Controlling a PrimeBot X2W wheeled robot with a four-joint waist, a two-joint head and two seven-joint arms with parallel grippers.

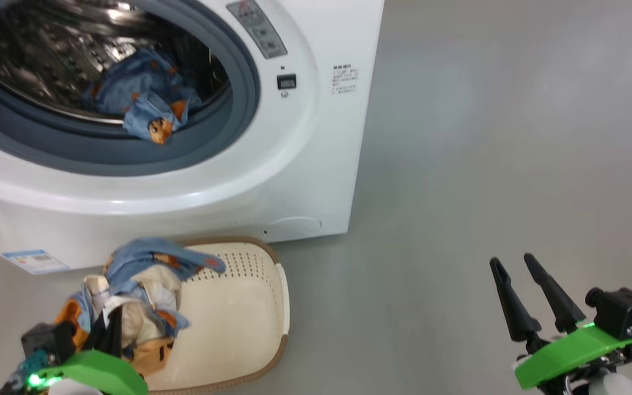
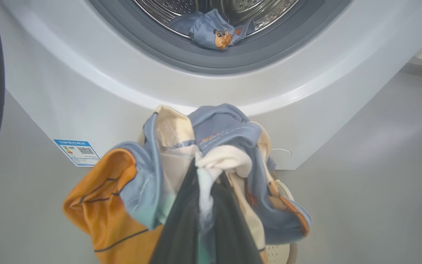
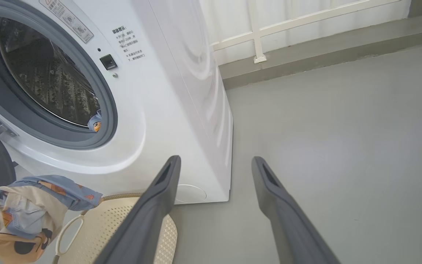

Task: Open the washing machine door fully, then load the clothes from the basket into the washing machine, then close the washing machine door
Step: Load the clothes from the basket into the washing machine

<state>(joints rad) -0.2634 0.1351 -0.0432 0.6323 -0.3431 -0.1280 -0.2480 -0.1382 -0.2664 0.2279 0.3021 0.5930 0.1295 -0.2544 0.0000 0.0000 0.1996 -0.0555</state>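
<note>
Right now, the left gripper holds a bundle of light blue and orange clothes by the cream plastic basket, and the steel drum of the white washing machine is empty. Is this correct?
The steel drum is not empty: the head view shows a light blue garment with an orange print lying at its front edge. The rest holds.

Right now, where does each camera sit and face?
Head: on the head, facing forward-down at washing machine and basket; left gripper shut on clothes, right gripper open.
Left wrist: on left arm, faces the machine's lower front; own fingers pinch the clothes.
Right wrist: on right arm, faces the machine's front, side and floor; own fingers apart.
Shared: all show the garment at the drum's mouth.
</note>
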